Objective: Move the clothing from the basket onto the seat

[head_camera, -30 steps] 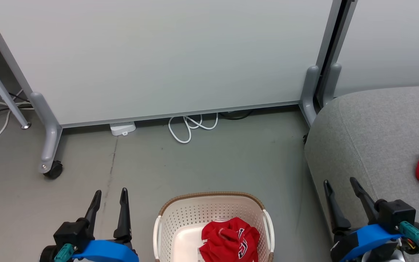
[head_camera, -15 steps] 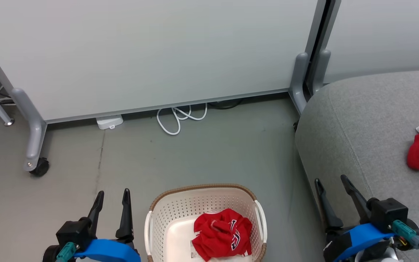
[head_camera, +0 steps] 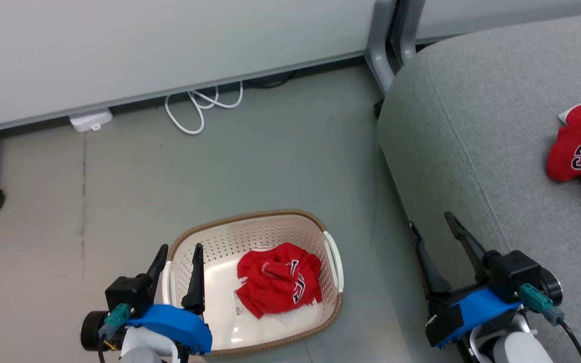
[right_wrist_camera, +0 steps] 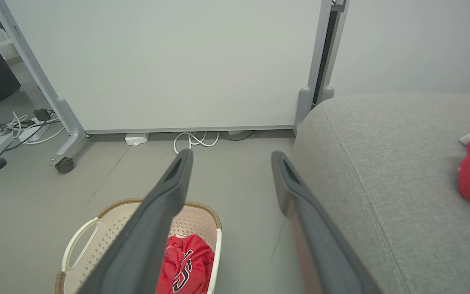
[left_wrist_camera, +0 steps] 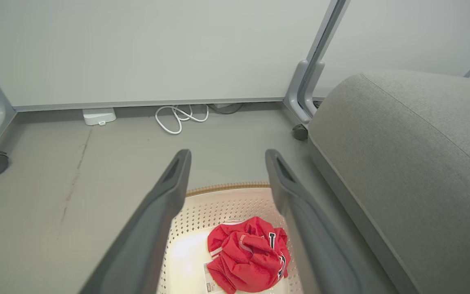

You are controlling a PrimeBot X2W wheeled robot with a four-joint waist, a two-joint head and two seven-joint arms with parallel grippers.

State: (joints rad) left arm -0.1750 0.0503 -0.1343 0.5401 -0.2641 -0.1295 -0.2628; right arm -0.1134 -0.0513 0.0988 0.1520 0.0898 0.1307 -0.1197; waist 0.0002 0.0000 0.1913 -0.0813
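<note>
Plainly soft and light, the crumpled red jersey [head_camera: 278, 280] lies bunched in the middle of the cream perforated basket [head_camera: 250, 218], which stands on the grey floor [head_camera: 119, 201] near the seat [head_camera: 472, 126]. It should fold and drape rather than hold any shape, so a pinch on the raised ridge of folds at the top of the heap looks the surest hold. A grab at a loose hem would likely leave most of the cloth trailing, and it could snag on the rim. Nothing else sits in the basket save a printed label [head_camera: 240, 308] on its bottom, partly under the cloth. A second red jersey [head_camera: 580, 146], numbered 23, already rests on the seat, well apart from the basket. The left end effector [head_camera: 181, 247] hovers above the basket's left side, its fingers spread wide and empty. The right end effector [head_camera: 429, 220] hangs at the seat's edge, likewise spread and holding nothing.
</note>
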